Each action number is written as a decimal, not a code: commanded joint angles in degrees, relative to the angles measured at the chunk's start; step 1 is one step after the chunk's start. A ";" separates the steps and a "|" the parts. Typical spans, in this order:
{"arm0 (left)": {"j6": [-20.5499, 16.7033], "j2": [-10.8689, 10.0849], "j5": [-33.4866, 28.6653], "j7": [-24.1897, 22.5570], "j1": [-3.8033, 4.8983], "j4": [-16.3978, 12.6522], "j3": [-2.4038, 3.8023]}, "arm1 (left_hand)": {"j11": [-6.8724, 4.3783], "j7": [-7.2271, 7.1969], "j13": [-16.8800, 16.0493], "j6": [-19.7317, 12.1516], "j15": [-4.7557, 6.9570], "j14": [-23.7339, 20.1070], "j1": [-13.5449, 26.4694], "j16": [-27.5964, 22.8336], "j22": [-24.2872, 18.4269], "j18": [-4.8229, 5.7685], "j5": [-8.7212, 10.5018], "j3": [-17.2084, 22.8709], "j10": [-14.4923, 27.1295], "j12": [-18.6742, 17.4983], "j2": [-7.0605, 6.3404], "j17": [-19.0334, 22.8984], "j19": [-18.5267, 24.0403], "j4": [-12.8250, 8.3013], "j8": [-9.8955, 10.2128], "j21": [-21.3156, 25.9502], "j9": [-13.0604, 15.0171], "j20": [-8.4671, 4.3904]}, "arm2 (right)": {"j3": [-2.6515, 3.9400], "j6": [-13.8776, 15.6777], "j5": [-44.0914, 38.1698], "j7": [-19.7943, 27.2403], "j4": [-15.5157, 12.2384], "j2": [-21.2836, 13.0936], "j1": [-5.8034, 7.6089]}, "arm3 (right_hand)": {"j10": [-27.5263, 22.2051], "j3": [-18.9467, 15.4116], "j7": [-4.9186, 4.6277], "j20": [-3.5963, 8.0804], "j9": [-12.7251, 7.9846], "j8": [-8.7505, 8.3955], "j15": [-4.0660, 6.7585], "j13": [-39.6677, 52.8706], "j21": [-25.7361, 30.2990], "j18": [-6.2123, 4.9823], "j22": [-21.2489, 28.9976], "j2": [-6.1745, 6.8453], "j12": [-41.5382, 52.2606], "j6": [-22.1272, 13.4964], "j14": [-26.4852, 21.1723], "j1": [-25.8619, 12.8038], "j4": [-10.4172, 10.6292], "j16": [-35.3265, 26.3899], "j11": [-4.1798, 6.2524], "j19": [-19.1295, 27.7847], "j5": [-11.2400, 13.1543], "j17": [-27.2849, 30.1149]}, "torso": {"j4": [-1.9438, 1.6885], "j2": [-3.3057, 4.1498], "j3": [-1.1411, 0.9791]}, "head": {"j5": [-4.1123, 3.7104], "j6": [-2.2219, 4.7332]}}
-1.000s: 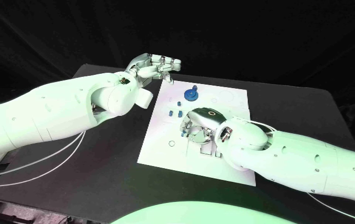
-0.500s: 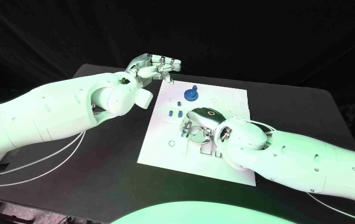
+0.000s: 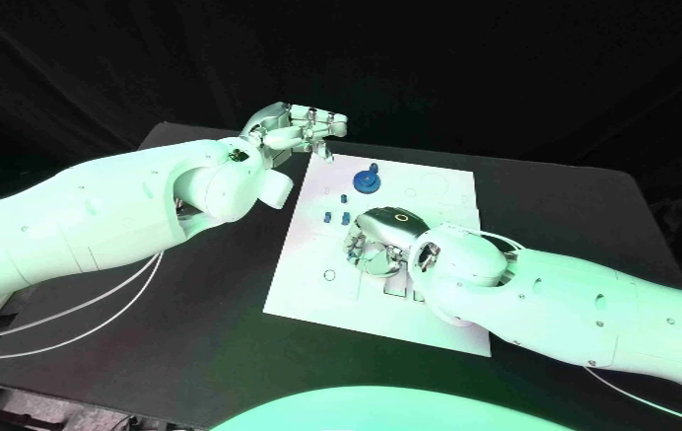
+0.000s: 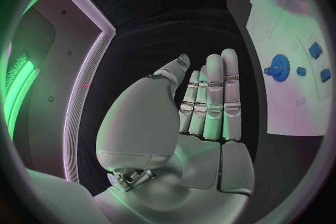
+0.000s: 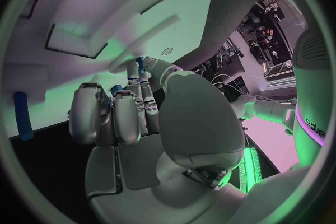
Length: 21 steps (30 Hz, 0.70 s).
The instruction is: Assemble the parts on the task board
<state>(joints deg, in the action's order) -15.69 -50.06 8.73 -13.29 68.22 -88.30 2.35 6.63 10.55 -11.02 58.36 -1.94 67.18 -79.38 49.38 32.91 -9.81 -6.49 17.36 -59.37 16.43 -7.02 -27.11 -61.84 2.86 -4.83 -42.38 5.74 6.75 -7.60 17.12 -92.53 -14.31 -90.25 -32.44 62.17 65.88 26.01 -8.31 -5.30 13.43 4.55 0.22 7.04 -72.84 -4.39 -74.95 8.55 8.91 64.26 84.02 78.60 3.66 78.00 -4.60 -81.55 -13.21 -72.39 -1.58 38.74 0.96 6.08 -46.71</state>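
Head view: the right hand [image 3: 381, 242] hovers fingers-down over the middle of the task board [image 3: 441, 186], curled over a small blue part [image 5: 116, 89]; whether that part is actually pinched cannot be confirmed. Beyond its fingertips stand the blue gear [image 3: 367, 181] and three small blue pegs [image 3: 337, 218]. The left hand [image 3: 296, 127] hovers off the board's far corner, fingers together, holding nothing. Step in hand: seating a part. The next move likely calls for a straight downward press.

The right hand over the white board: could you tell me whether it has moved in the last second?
Yes, slightly. The right hand has crept up the task board toward the blue gear, its fingers above the board.
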 commanded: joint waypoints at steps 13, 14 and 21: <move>0.65 0.08 0.25 -0.07 0.02 0.02 0.04 | -0.01 0.06 0.05 -0.48 -0.08 -0.44 -0.33 -0.24 -0.13 -0.70 0.00 -0.30 0.66 0.40 0.22 0.14 -0.34 0.17 -0.18 0.38 -0.08 0.23 | -0.15 3.69 -0.56 0.17 -1.45 -2.00 -0.23 | -6.10 -2.58 -0.43 -1.58 -2.18 -0.92 -1.29 -1.18 4.08 -0.17 -4.49 1.63 -1.94 -6.04 2.24 -1.43 -0.42 -0.27 -1.33 1.87 -0.46 1.10 | 0.02 -0.04 -0.05 | -0.06 -0.01; 0.63 0.07 0.25 -0.06 0.02 0.04 0.04 | -0.01 0.06 0.05 -0.48 -0.08 -0.44 -0.33 -0.24 -0.13 -0.70 0.00 -0.30 0.66 0.40 0.23 0.14 -0.34 0.18 -0.18 0.38 -0.08 0.23 | -0.09 3.81 -0.51 0.33 -1.98 -2.52 -0.22 | -6.22 -2.76 -0.18 -1.56 -2.28 -0.90 -1.25 -1.16 4.17 -0.20 -4.47 1.66 -1.79 -6.21 2.24 -1.44 -0.47 -0.25 -1.27 1.91 -0.45 1.09 | 0.03 -0.05 -0.06 | -0.11 -0.01; 0.58 -0.06 0.25 0.07 0.02 0.04 0.03 | 0.00 0.05 0.05 -0.53 -0.09 -0.43 -0.33 -0.19 -0.12 -0.71 -0.01 -0.31 0.74 0.47 0.35 0.15 -0.47 0.22 -0.20 0.33 -0.09 0.24 | 0.80 4.20 0.82 0.75 -6.79 -8.08 0.91 | -6.53 -3.61 0.89 -1.54 -2.61 -0.75 -1.17 -1.02 4.26 -0.19 -4.49 1.62 -1.02 -6.62 2.22 -1.64 -0.54 -0.24 -1.22 1.88 -0.62 1.15 | 0.16 -0.10 0.03 | -0.43 0.34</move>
<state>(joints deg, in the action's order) -15.71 -50.16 8.79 -13.08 68.22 -88.16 2.35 6.63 10.56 -11.02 58.35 -1.94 67.18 -79.38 49.38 32.83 -9.82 -6.49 17.21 -58.95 16.81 -7.02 -27.04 -62.13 3.01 -4.83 -42.38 5.73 7.03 -6.90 20.33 -92.29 -14.11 -96.55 -40.15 62.84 59.67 22.67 -7.72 -6.85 10.88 3.67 -0.93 5.98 -68.64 -4.40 -74.93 10.11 7.78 57.56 83.92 77.04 3.15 78.00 -5.93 -80.00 -13.74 -71.30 -1.51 38.66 0.93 5.78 -46.49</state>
